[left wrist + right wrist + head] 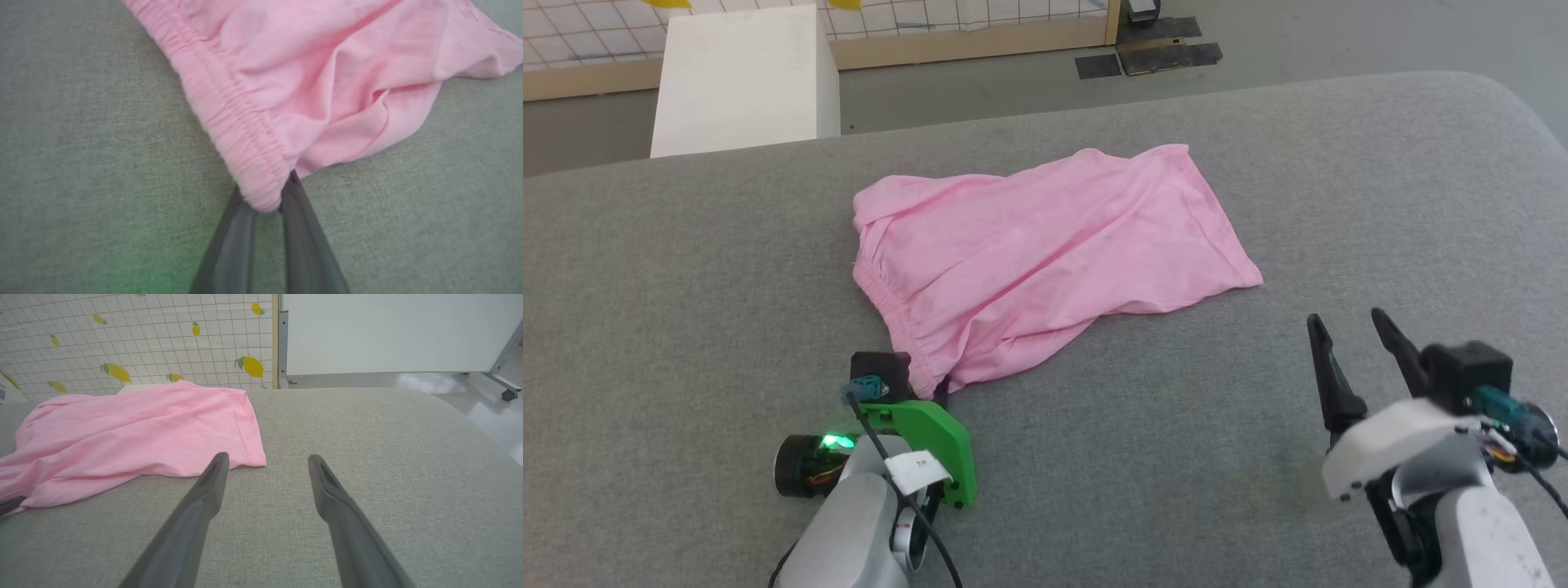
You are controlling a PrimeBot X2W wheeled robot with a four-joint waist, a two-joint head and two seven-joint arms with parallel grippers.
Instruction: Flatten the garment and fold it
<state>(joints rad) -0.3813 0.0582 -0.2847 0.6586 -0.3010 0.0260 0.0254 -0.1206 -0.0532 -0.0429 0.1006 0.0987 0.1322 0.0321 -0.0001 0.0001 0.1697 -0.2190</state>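
Grey woven fabric is stretched over the wide surface (pixel 1176 408), beyond which a white box (pixel 743 82) and a tiled wall printed with lemons (pixel 143 343) can be seen. The garment (pixel 1045 245), pale pink and wrinkled, is spread across the middle of the surface, with its gathered elastic edge turned toward the robot's left. The near corner of that edge is pinched by the left gripper (pixel 267 202), whose jaws are closed on the cloth (the fingertips are partly hidden by it). The right gripper (pixel 1346 317) is held over bare fabric, near the garment's near right corner but apart from it, its jaws spread wide.
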